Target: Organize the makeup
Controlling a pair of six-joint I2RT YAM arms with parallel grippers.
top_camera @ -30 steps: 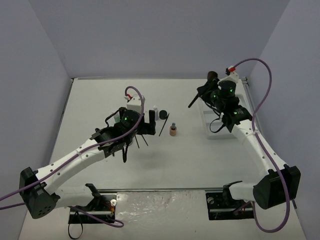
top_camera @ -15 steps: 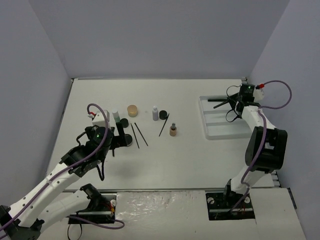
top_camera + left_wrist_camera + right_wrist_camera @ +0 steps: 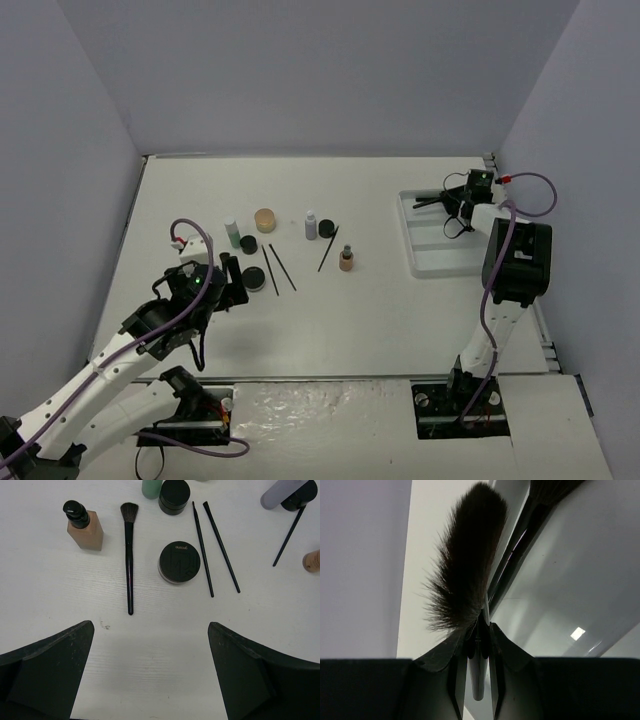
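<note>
Brush (image 3: pixel 465 570): dark fluffy bristles, fanned tip, pinched in right gripper (image 3: pixel 480 632); left gripper (image 3: pixel 150 630) spread wide.

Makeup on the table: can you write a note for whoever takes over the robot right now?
The left hand is open and empty, hovering over the table near a black jar.
The right hand is shut on a fluffy brush at the white tray.
Still loose on the table: green bottle, tan jar, grey bottle, tan bottles, thin brushes, more black jars.
Done: almost nothing sorted that I can see.
Left: release the brush into the tray, then bring the rest over.
</note>
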